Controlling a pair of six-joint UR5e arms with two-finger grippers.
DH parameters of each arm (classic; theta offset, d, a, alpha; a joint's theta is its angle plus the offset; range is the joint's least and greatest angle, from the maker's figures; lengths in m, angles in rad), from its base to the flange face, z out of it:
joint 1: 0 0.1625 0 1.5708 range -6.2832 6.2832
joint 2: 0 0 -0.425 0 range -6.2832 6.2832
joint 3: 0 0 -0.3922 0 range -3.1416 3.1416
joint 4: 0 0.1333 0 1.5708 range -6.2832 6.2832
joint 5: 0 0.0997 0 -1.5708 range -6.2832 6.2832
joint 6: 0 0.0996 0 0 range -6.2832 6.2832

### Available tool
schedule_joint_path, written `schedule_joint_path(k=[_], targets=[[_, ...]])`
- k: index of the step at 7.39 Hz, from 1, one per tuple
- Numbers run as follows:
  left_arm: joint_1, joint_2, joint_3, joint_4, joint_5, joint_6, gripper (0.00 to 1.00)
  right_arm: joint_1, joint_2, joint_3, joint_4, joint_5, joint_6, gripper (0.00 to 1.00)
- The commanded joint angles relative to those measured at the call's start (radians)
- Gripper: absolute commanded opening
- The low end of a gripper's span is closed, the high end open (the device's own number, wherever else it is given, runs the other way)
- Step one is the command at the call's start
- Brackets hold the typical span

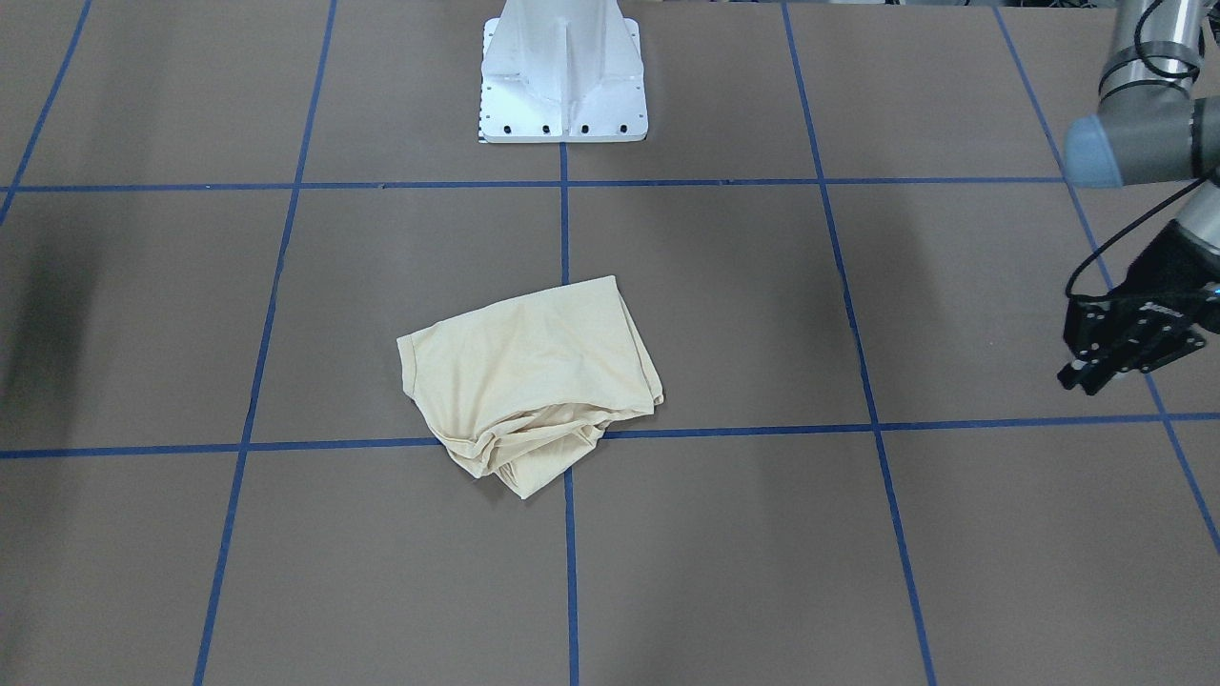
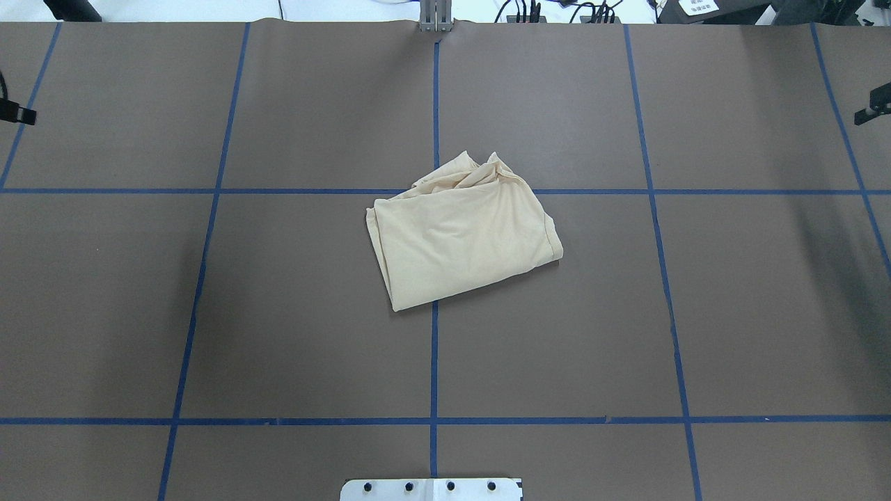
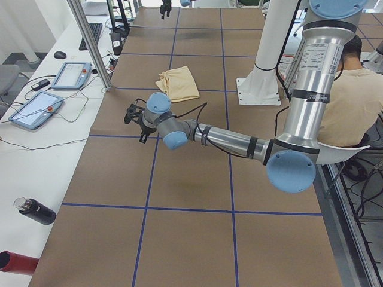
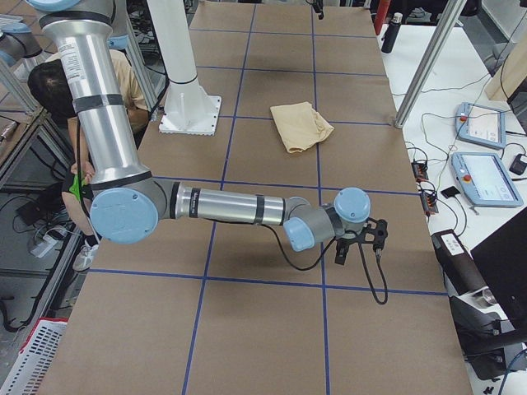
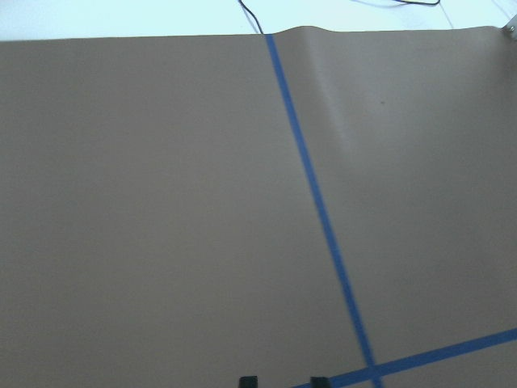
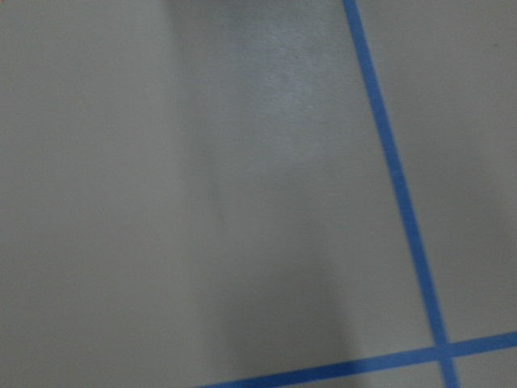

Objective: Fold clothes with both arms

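overhead exterior: shirt (image 2: 463, 233) lies mid-table (image 2: 209, 313), over the crossing of the blue tape lines (image 2: 434, 362), well apart from both arms.
shirt state: rough bundle, several layers. Smooth panel faces the robot, bunched wrinkles on the far edge. No print, sleeves or neck label in sight.
left gripper (image 1: 1082, 376): off at the table's left end, above bare table. Its wrist view shows two fingertips (image 5: 249, 380) apart with nothing between, so parted and empty.
right gripper (image 2: 873, 108): only a sliver shows at the frame edge and its wrist view shows no fingers. The right view shows it open. It's over bare table, so it holds no cloth.
step (my read): not a clean fold yet. Both arms need to come in and spread it flat.
how to do it well: one arm per near corner of the smooth panel. Come in low and pinch right at the edge. Lift and pull apart in sync to keep tension even.
risk: thin fabric. A pinch may take several layers or slip, and uneven pulling drags the whole bundle instead of opening it.
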Motion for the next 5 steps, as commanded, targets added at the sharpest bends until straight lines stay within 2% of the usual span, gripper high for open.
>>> schedule_joint_path(k=[1, 2, 5], targets=[[-0.114, 0.049, 0.013, 0.09, -0.003, 0.246, 0.99, 0.086, -0.041, 0.003, -0.165, 0.0, -0.376, 1.0], [-0.15, 0.049, 0.016, 0.153, -0.003, 0.295, 1.0, 0.109, -0.04, 0.004, -0.224, -0.003, -0.443, 1.0], [-0.194, 0.034, -0.002, 0.358, -0.009, 0.308, 1.0, 0.111, -0.038, 0.006, -0.298, -0.009, -0.451, 1.0]])
